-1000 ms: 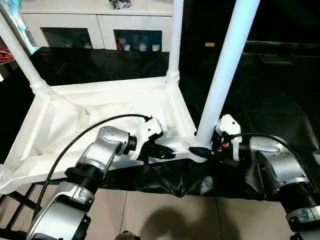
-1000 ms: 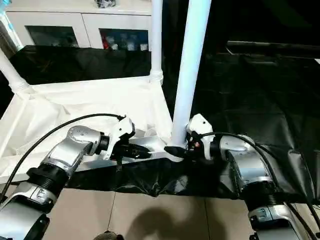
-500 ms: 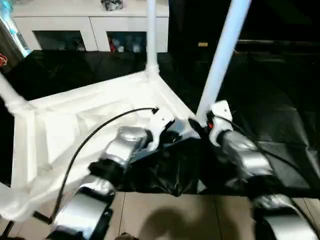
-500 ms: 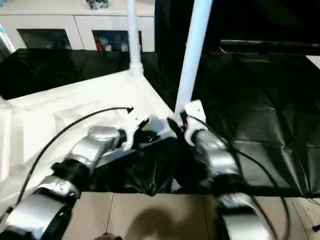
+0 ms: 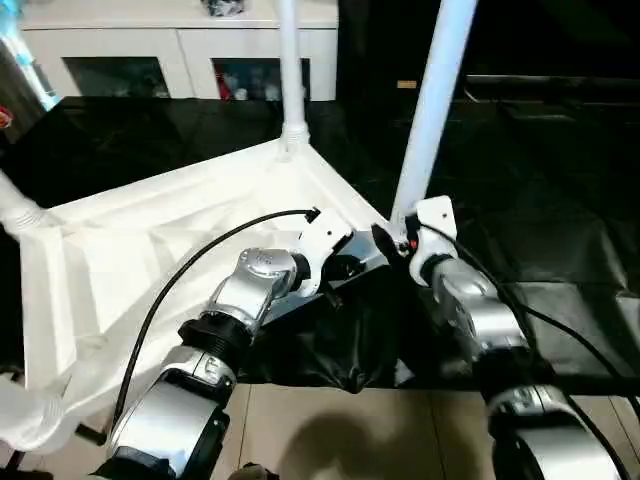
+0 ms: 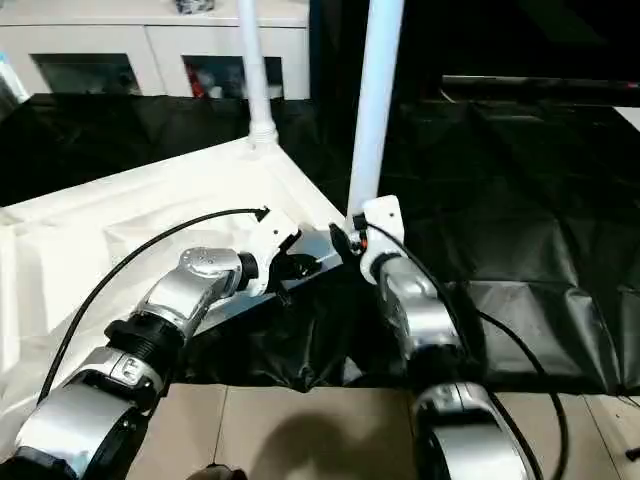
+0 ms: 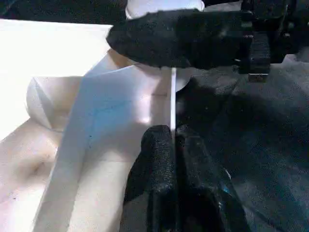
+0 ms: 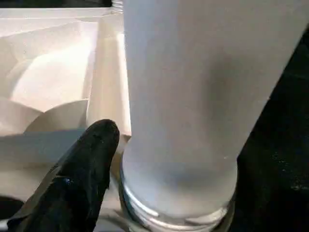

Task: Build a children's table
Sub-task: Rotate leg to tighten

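Ahead of both claws you have the children's table (image 5: 150, 240), upside down on the black-draped surface (image 5: 540, 230), ribbed underside up, its near corner between the two arms. It is the biggest thing you handle: moulded white plastic, so I judge it light for its bulk, stiff along the rim and ribs, smooth enough to slide on the sheet. Take it by the rim, where a thin upright edge gives the fingers something to close on.

Your left claw (image 7: 174, 145) does just that: its fingers are pinched nearly together on the thin rim edge (image 7: 172, 104) right beside the corner socket.

Next in size come the legs. One leg (image 5: 432, 110) rises from the near corner, directly in front of your right claw (image 5: 392, 240); another leg (image 5: 290, 70) stands at the far corner, well beyond both claws, and a third leg (image 5: 15, 205) leans out at the far left. These are long, tapered, smooth tubes, probably hollow and light, and liable to lever in the socket if pushed high up; grip low, near the collar.

Your right claw stands wide, one finger (image 8: 79, 179) just beside the leg's base (image 8: 178, 193); whether it touches I cannot tell.

Beyond everything sits a white cabinet (image 5: 190, 45) with glass doors; small things show behind them, too small to name.
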### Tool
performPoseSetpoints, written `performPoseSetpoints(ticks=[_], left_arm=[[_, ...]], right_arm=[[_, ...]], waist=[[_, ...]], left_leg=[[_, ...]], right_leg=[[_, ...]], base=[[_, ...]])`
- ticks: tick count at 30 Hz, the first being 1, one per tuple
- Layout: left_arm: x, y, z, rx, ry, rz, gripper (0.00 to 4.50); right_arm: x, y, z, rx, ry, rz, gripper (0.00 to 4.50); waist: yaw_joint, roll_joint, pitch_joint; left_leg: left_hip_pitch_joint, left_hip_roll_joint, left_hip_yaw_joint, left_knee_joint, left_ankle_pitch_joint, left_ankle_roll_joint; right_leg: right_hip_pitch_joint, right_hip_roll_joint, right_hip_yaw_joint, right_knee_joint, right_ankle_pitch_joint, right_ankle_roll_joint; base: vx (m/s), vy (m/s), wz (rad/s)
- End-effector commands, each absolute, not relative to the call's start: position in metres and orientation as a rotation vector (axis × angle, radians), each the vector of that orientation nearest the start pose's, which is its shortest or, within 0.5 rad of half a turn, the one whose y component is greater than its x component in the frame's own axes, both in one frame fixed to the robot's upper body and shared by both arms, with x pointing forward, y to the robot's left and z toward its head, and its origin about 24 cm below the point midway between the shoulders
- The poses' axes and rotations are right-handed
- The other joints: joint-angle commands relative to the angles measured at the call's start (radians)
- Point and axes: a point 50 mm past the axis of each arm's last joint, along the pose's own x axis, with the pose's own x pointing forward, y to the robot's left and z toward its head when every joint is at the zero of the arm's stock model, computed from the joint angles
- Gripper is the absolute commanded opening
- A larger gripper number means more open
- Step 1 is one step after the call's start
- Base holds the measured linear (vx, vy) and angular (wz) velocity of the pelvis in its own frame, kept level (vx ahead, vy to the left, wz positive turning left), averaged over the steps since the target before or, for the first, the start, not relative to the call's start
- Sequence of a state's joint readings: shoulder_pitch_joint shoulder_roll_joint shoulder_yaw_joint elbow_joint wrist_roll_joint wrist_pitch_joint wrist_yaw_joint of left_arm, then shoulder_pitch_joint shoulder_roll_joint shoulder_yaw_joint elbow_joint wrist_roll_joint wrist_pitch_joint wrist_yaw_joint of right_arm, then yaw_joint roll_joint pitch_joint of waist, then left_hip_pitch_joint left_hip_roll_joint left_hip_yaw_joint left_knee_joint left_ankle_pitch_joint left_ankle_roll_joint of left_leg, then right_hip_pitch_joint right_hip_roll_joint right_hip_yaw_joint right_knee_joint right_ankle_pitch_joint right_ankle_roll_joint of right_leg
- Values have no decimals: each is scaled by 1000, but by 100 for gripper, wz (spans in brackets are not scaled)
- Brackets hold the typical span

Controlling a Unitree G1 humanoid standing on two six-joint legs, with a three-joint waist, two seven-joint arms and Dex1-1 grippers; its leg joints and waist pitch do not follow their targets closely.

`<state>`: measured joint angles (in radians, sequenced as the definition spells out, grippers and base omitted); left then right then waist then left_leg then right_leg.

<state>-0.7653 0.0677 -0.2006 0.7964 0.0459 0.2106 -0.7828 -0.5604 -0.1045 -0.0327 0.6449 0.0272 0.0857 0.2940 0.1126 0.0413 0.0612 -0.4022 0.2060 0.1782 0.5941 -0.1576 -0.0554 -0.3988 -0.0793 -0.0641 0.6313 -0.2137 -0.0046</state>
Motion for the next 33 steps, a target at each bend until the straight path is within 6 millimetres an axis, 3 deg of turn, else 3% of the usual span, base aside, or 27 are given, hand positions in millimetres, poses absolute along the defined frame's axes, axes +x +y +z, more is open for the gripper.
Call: performPoseSetpoints(ticks=[1,4,7,8,11,15,18,21,22,23,25,29,33], left_arm=[[353,47,88,225,195,-1082,0],[354,52,87,229,197,-1083,0],[351,53,86,235,197,-1134,0],[349,53,86,235,193,-1164,0],[341,55,86,246,192,-1285,0],[336,60,84,281,211,-1351,0],[335,66,84,294,224,-1380,0],[334,71,84,300,227,-1394,0],[333,73,84,302,228,-1405,0],[333,74,84,302,230,-1410,0],[330,77,83,302,241,-1435,0],[327,81,83,294,251,-1468,0],[325,84,81,303,266,-1482,0]], right_arm=[[340,-135,49,-53,184,375,361],[328,-141,51,-51,162,401,361],[318,-141,50,-85,157,474,361],[316,-140,50,-102,154,500,361],[314,-138,49,-176,163,607,361],[315,-140,54,-220,173,681,361],[317,-148,61,-243,185,733,361],[317,-153,63,-229,219,789,392],[315,-156,62,-252,240,832,397],[315,-157,62,-269,247,851,397],[312,-160,61,-313,276,922,397],[309,-160,62,-296,290,994,397],[309,-158,65,-263,283,1033,360]], waist=[[2,-7,-86],[5,-7,-87],[3,3,-86],[2,-1,-86],[2,5,-86],[4,5,-87],[6,1,-86],[10,0,-86],[11,-6,-86],[12,-4,-87],[12,-10,-87],[14,-10,-87],[13,-15,-86]], left_leg=[[27,20,-7,-52,-87,89],[23,19,-9,-53,-95,88],[23,18,-9,-53,-110,81],[24,19,-9,-53,-118,76],[23,19,-8,-52,-127,72],[23,20,-8,-50,-108,86],[25,23,-6,-49,-118,88],[23,24,-7,-49,-120,88],[22,23,-6,-48,-115,93],[22,23,-5,-47,-112,93],[20,22,-4,-45,-99,99],[19,23,-4,-43,-91,113],[22,24,-3,-44,-105,110]], right_leg=[[60,-61,41,-61,107,-251],[63,-61,40,-61,110,-238],[60,-61,39,-64,80,-237],[60,-61,40,-66,70,-238],[59,-63,40,-66,53,-246],[58,-60,39,-60,86,-258],[54,-59,39,-61,70,-261],[57,-61,39,-60,55,-259],[58,-61,39,-58,55,-261],[57,-62,39,-59,54,-261],[58,-62,39,-58,60,-259],[56,-62,38,-56,51,-261],[52,-61,39,-60,9,-260]], base=[[0,0,0],[0,0,0],[0,0,0],[0,0,0],[0,0,0],[0,0,0],[0,0,0],[0,0,0],[0,0,0],[0,0,0],[0,0,0],[0,0,0],[0,0,0]])
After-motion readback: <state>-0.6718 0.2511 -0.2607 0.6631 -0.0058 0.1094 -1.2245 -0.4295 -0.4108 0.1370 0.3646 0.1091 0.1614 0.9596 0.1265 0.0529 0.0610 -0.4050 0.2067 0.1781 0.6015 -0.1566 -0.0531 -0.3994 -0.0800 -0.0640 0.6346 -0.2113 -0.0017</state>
